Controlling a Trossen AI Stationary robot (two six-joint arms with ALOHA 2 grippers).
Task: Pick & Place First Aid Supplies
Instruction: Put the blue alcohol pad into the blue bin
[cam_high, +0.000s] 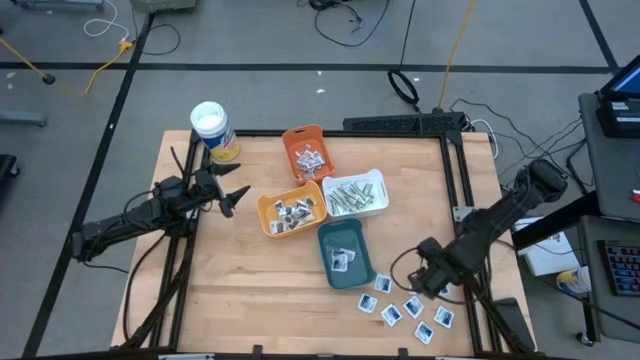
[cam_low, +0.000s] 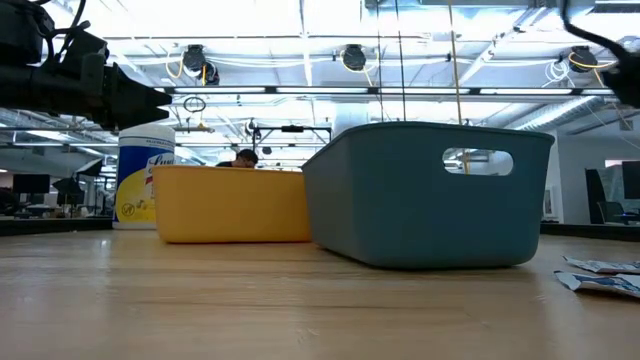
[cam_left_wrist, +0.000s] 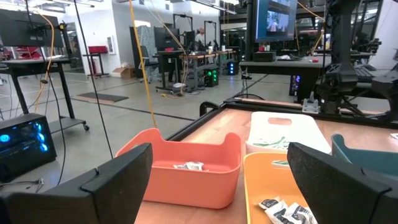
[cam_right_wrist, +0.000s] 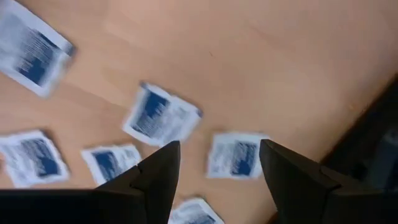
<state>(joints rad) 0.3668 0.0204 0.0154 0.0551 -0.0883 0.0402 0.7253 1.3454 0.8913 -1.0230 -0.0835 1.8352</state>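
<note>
Right gripper (cam_high: 432, 280) above loose blue-print sachets (cam_high: 410, 308)
Near the worktop's (cam_high: 250, 300) front right corner, jaws parted, empty; left gripper (cam_high: 237, 196) wide at left edge

White sachets (cam_right_wrist: 160, 116) carry blue print; trays are orange (cam_high: 307, 150), yellow-orange (cam_high: 268, 213), white (cam_high: 377, 190) and teal (cam_high: 362, 262); the table (cam_high: 250, 290) is pale wood.
</note>
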